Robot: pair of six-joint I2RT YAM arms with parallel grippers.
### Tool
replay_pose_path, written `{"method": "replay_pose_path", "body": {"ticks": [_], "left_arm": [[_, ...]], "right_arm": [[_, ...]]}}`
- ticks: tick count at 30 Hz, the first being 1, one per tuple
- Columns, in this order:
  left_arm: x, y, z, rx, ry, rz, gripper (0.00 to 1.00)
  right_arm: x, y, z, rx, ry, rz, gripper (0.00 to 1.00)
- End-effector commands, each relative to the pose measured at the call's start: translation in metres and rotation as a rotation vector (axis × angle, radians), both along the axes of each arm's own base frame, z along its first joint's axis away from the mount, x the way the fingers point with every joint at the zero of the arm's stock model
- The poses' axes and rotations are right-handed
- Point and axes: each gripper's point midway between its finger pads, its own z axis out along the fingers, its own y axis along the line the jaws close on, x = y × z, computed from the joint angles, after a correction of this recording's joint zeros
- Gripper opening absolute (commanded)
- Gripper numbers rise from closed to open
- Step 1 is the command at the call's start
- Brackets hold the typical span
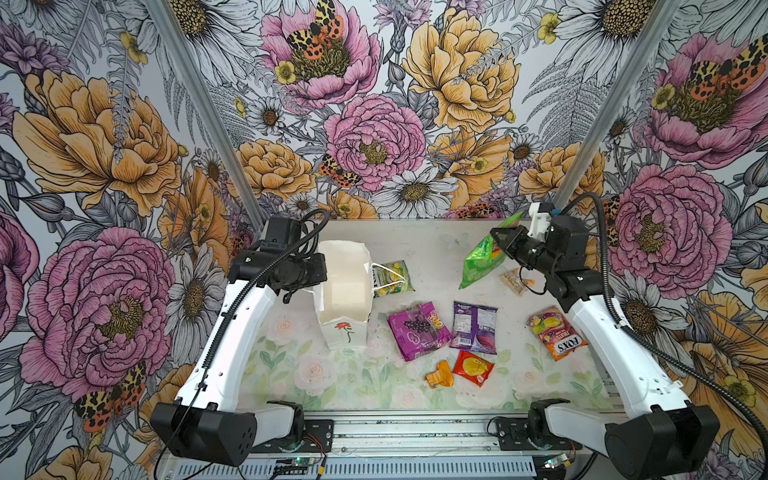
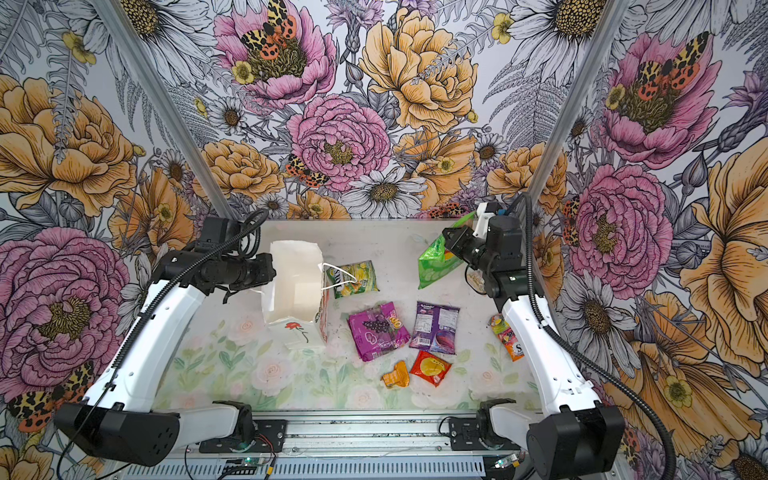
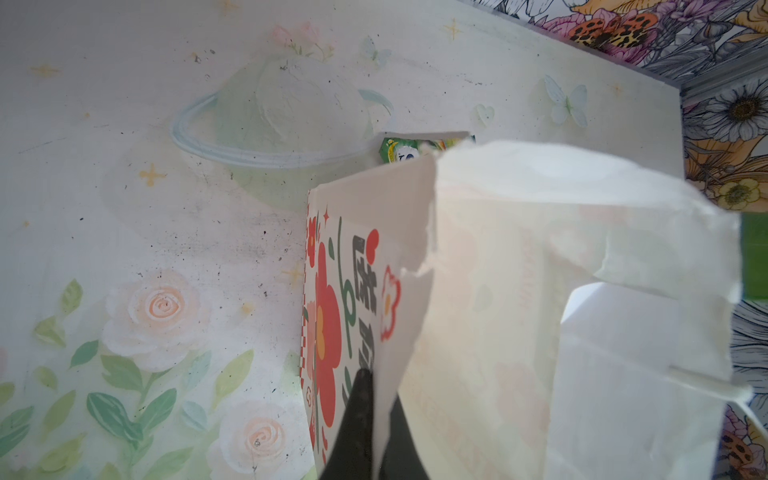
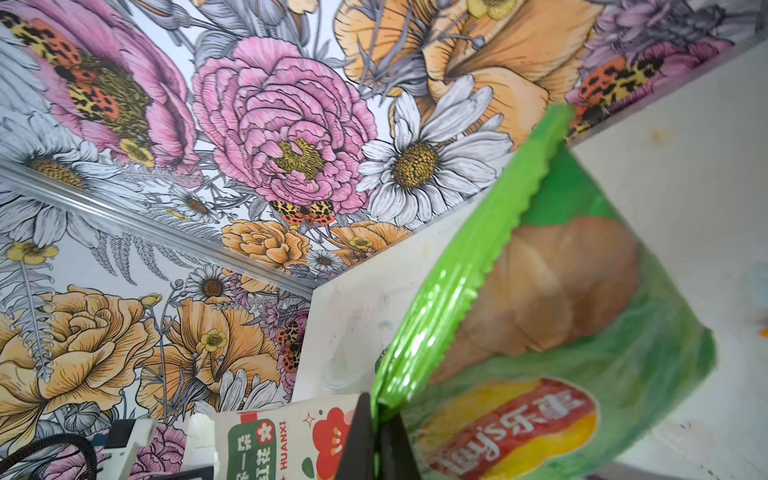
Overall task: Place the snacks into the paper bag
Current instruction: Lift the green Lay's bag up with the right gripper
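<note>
Standing open | paper bag (image 1: pixel 345 286) | white, red flower (rim torn)

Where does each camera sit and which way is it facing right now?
Both top views: high up front, looking down at table, left arm, right arm.
Left wrist: looks down past the paper bag, left gripper pinching its wall.
Right wrist: faces the flowered walls, right gripper holding the light-green packet.
Shared: all show the paper bag.

The rose-printed table (image 1: pixel 415 245) carries a white paper bag (image 1: pixel 345 332) upright at the left; a green-yellow packet (image 1: pixel 395 279) lies beside it. Mid-table lie a magenta packet (image 1: pixel 417 330), a purple packet (image 1: pixel 473 326), a red packet (image 1: pixel 473 368) and an orange wrapper (image 1: pixel 439 376); an orange packet (image 1: pixel 557 332) and a clear packet (image 1: pixel 513 280) lie rightward.
</note>
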Motion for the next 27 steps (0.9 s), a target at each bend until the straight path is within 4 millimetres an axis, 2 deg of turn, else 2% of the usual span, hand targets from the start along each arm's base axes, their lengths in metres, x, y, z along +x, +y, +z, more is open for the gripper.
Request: {"method": "replay_pose_path", "body": {"ticks": [1,8,12,20,27], "left_arm": [[0.004,0.002,0.013,0.051,-0.043,0.004,0.00],[0.002,-0.009,0.014,0.032,-0.036,-0.033,0.00],[0.002,-0.012,0.013,0.067,-0.028,-0.046,0.00],[0.001,-0.023,0.011,0.065,-0.014,-0.078,0.00],[0.001,-0.030,0.012,0.050,-0.010,-0.100,0.00]], "right_arm": [[-0.013,0.013,0.049,-0.039,-0.122,0.038,0.00],[-0.032,0.066,0.109,-0.109,-0.248,0.164,0.00],[-0.042,0.096,0.133,-0.129,-0.299,0.242,0.00],[-0.061,0.147,0.160,-0.143,-0.373,0.368,0.00],[-0.083,0.200,0.171,-0.138,-0.407,0.500,0.00]]}}
